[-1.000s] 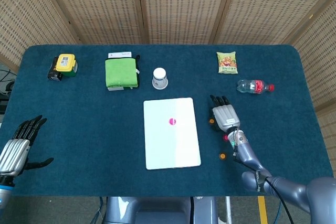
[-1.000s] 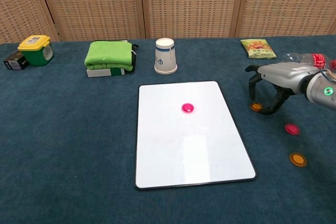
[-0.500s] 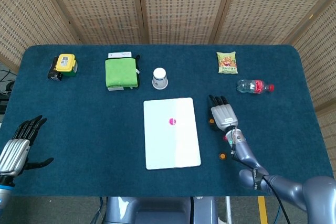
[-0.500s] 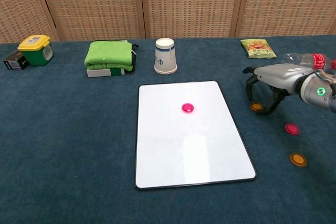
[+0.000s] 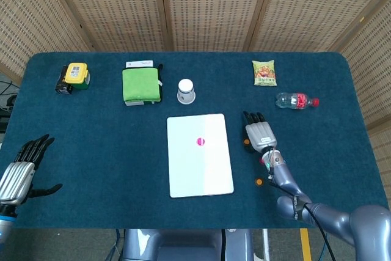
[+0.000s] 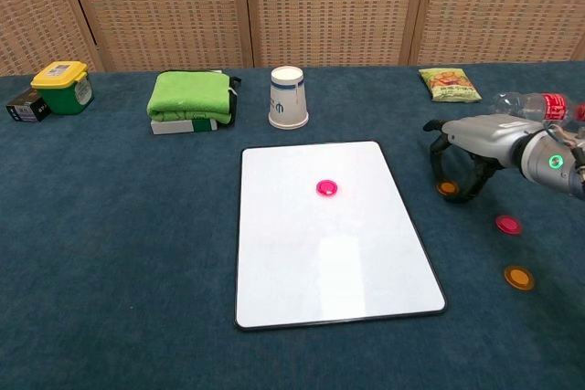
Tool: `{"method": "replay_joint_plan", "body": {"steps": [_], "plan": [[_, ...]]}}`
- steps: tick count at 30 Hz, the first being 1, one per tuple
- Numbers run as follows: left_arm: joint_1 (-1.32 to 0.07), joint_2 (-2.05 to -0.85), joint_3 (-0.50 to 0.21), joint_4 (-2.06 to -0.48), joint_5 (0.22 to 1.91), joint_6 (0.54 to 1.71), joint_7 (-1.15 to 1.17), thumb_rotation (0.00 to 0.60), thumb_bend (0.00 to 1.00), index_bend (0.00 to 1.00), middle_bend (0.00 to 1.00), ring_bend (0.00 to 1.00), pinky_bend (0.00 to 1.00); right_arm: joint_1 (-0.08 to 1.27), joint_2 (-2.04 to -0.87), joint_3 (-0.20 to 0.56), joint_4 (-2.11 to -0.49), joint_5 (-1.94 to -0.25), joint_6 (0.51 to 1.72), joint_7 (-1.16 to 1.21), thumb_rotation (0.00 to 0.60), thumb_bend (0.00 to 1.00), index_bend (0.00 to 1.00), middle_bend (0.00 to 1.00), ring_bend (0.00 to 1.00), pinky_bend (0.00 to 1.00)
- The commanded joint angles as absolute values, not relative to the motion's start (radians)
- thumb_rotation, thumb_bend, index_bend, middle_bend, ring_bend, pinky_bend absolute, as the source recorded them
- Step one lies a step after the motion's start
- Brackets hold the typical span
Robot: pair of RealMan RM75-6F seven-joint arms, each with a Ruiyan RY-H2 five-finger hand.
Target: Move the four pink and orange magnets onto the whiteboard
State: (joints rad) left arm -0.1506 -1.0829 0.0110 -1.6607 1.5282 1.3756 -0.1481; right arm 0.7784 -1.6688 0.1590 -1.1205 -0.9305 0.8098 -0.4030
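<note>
Blue-covered table [image 6: 110, 253] with a whiteboard [image 6: 329, 235] lying flat at centre. One pink magnet [image 6: 326, 188] sits on the whiteboard already, upper middle. Three are left on the cloth to the board's right: an orange magnet [image 6: 446, 188] nearest the board, a second pink magnet [image 6: 508, 224] further right, and a second orange magnet [image 6: 518, 277] nearest the robot.

Right hand [image 6: 468, 148] arches over the nearer orange magnet, fingers [image 6: 437, 157] curled down round it with tips close to the cloth; nothing held, and whether any tip touches the magnet cannot be told. Left hand [image 5: 18, 174] idles at the table's left edge, fingers apart, empty.

Step in hand, as judged: picking the second of four magnets, so the task is about a quarter done. Next move calls for closing thumb and a finger on the thin disc's edge, lifting, carrying left over the board, setting it down clear of the pink one.
</note>
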Motion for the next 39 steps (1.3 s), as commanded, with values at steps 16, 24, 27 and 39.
{"method": "replay_joint_plan", "body": {"steps": [16, 24, 27, 39], "plan": [[-0.151, -1.08, 0.012, -1.662, 1.532, 1.375, -0.155, 0.6, 0.02, 0.0, 0.0, 0.0, 0.0, 0.836, -1.622, 0.237, -1.316, -0.938, 0.845, -0.429, 0.6, 0.34, 0.53, 0.0, 0.0, 0.0], [-0.151, -1.08, 0.012, -1.659, 1.531, 1.376, -0.162, 0.6, 0.02, 0.0, 0.0, 0.0, 0.0, 0.888, -1.694, 0.233, -1.301, -0.888, 0.859, -0.529, 0.6, 0.35, 0.53, 0.0, 0.0, 0.0], [-0.151, -1.08, 0.012, -1.658, 1.531, 1.375, -0.167, 0.6, 0.02, 0.0, 0.0, 0.0, 0.0, 0.9, -1.721, 0.232, -1.273, -0.863, 0.855, -0.548, 0.6, 0.35, 0.53, 0.0, 0.0, 0.0], [-0.153, -1.077, 0.012, -1.661, 1.529, 1.369, -0.173, 0.6, 0.02, 0.0, 0.0, 0.0, 0.0, 0.92, -1.764, 0.227, -1.204, -0.828, 0.847, -0.565, 0.6, 0.31, 0.31, 0.0, 0.0, 0.0]]}}
